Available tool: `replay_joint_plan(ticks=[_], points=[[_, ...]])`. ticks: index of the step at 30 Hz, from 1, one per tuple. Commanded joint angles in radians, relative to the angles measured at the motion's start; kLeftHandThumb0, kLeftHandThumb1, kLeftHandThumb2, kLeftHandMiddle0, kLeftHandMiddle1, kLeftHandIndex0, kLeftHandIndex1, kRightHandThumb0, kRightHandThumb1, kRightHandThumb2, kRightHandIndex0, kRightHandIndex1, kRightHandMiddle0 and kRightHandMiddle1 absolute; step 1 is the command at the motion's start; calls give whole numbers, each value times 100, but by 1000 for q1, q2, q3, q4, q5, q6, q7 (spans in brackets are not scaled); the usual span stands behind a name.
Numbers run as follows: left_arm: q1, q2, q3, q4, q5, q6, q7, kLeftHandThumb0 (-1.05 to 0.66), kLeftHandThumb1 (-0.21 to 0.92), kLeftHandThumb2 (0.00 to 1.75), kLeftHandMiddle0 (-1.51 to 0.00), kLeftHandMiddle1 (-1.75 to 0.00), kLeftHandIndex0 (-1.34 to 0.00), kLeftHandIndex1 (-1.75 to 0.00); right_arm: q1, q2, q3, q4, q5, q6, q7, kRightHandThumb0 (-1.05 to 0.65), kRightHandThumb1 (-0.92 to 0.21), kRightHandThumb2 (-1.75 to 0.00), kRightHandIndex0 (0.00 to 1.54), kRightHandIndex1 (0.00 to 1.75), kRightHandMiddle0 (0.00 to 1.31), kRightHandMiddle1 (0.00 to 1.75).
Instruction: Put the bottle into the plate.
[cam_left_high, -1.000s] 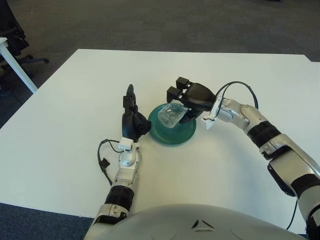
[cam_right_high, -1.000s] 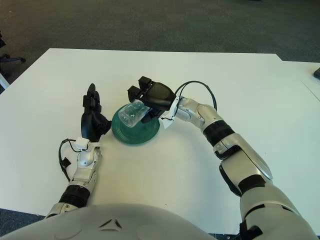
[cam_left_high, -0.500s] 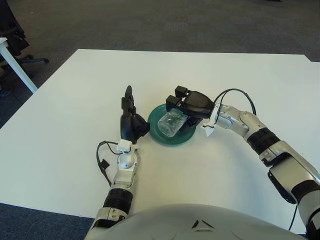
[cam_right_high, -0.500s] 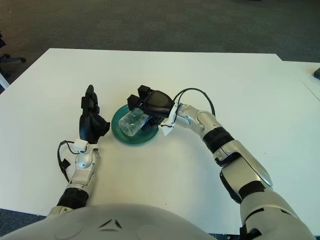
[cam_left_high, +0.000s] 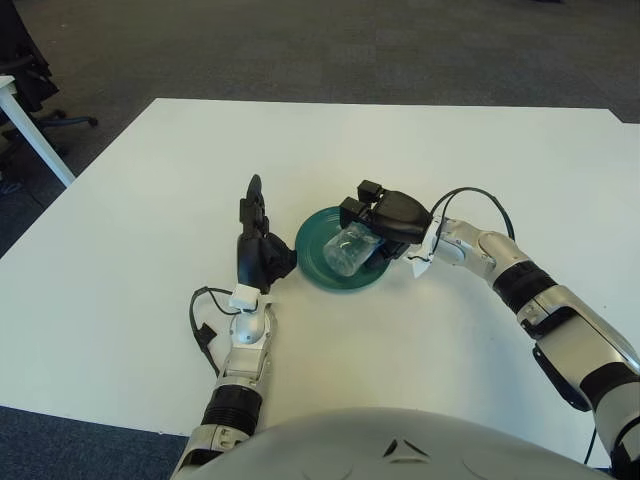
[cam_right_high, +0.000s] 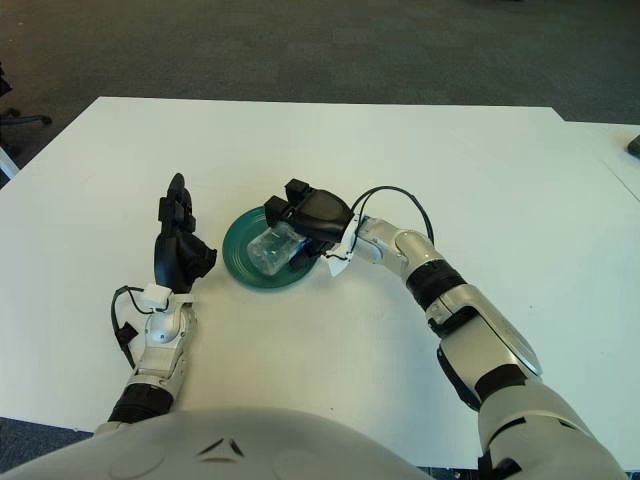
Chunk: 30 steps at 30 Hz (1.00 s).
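A clear plastic bottle (cam_left_high: 349, 250) lies on its side in the dark green plate (cam_left_high: 318, 262) at the middle of the white table. My right hand (cam_left_high: 385, 218) is over the plate's right half, fingers curled around the bottle's upper end. It also shows in the right eye view (cam_right_high: 313, 215) with the bottle (cam_right_high: 271, 248) and plate (cam_right_high: 240, 262). My left hand (cam_left_high: 257, 245) points forward just left of the plate, fingers extended and holding nothing.
The white table (cam_left_high: 150, 200) spreads wide on all sides of the plate. Dark carpet lies beyond its far edge. A second table's corner and a chair base (cam_left_high: 40, 120) are at the far left.
My right hand has lowered the bottle from a tilted hold above the plate down into the plate. My left hand has drifted slightly left and toward me.
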Motion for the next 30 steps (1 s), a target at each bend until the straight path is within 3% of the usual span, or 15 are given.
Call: replay_joint_plan(ticks=[1,3,6,8,9,11,12,15,18,21,25,30], points=[[127,30,10,89,39,-4,-5,-101,92,118,-9,0,0,-36,-6,9,4,16,-1,-18,-10,-48,-74,-80,134,175,110,175],[130,29,9,85,41,-3,-5,-101,92,118,-9,0,0,-36,-7,12,3,27,15,-32,6,-48,-74,-80,134,175,109,175],[134,28,6,76,41,2,-7,-101,92,118,-9,0,0,-36,-9,17,0,46,47,-53,45,-52,-82,-69,110,175,91,175],[133,29,6,74,40,5,-10,-101,92,118,-9,0,0,-36,-14,21,-3,61,74,-66,82,-60,-88,-64,80,175,66,175],[133,30,5,73,40,5,-11,-101,92,118,-9,0,0,-36,-18,19,-4,66,87,-71,107,-63,-89,-64,73,175,60,175],[133,30,4,72,39,4,-14,-100,92,118,-10,0,0,-37,-24,16,-5,73,101,-79,143,-77,-91,-72,50,122,33,149],[133,30,4,72,39,4,-15,-100,92,118,-10,-1,0,-37,-26,16,-6,75,105,-81,156,-80,-91,-74,47,110,28,142],[131,30,3,72,36,0,-21,-100,92,117,-11,-1,0,-37,-39,11,-1,89,116,-106,197,-90,-92,-80,34,50,8,105],[127,30,4,75,32,-1,-25,-100,92,117,-12,-1,0,-38,-50,1,1,103,125,-145,227,-98,-92,-82,21,20,3,65],[124,28,7,78,31,0,-25,-100,92,117,-13,-2,0,-39,-57,-6,1,112,122,-181,233,-102,-92,-85,11,7,1,35],[121,28,8,80,32,5,-27,-99,92,117,-13,-1,0,-39,-68,-5,-2,136,114,-222,221,-104,-92,-89,3,2,0,11],[118,29,5,81,29,9,-34,-99,92,116,-12,-1,0,-38,-79,-4,-5,160,106,-253,205,-105,-92,-91,0,0,0,2]])
